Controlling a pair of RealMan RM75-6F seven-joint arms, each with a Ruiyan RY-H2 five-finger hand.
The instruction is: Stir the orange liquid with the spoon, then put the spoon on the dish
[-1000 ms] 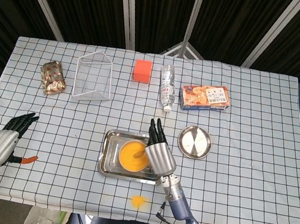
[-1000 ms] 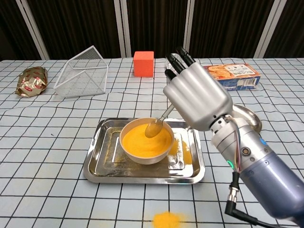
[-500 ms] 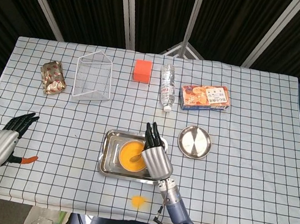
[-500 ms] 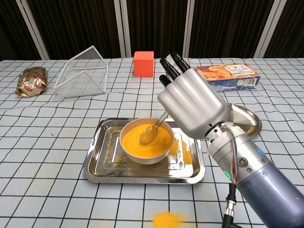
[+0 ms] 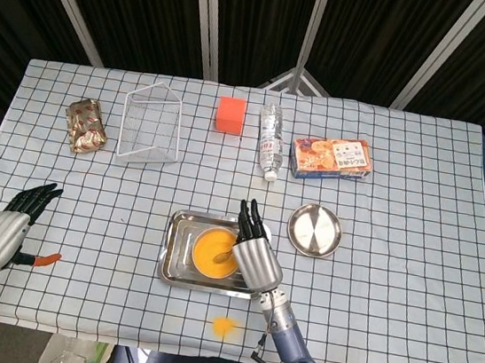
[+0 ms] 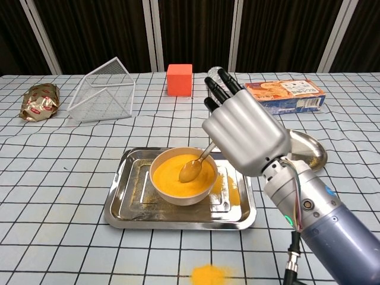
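A white bowl [image 6: 181, 193] of orange liquid [image 6: 172, 175] stands in a metal tray [image 6: 132, 205]. My right hand [image 6: 242, 136] holds a metal spoon [image 6: 193, 168] by its handle, with the spoon's scoop dipped in the liquid at the bowl's right side. In the head view the right hand [image 5: 255, 253] covers the bowl's right rim [image 5: 200, 268]. The round metal dish [image 5: 314, 229] lies right of the tray, and it shows behind my forearm as the dish [image 6: 309, 151]. My left hand [image 5: 11, 227] is held above the table's left front edge with fingers stretched out and nothing in it.
Orange spills mark the tray floor [image 6: 230, 191] and the tablecloth [image 6: 208, 275]. At the back stand a wire basket [image 5: 151, 125], an orange cube [image 5: 230, 114], a lying plastic bottle [image 5: 269, 139], a snack box [image 5: 330, 158] and a foil packet [image 5: 86, 125]. The thumb of my left hand has an orange tip.
My right hand moved the spoon slightly left in the bowl, then back right a little. The left hand stayed where it was.
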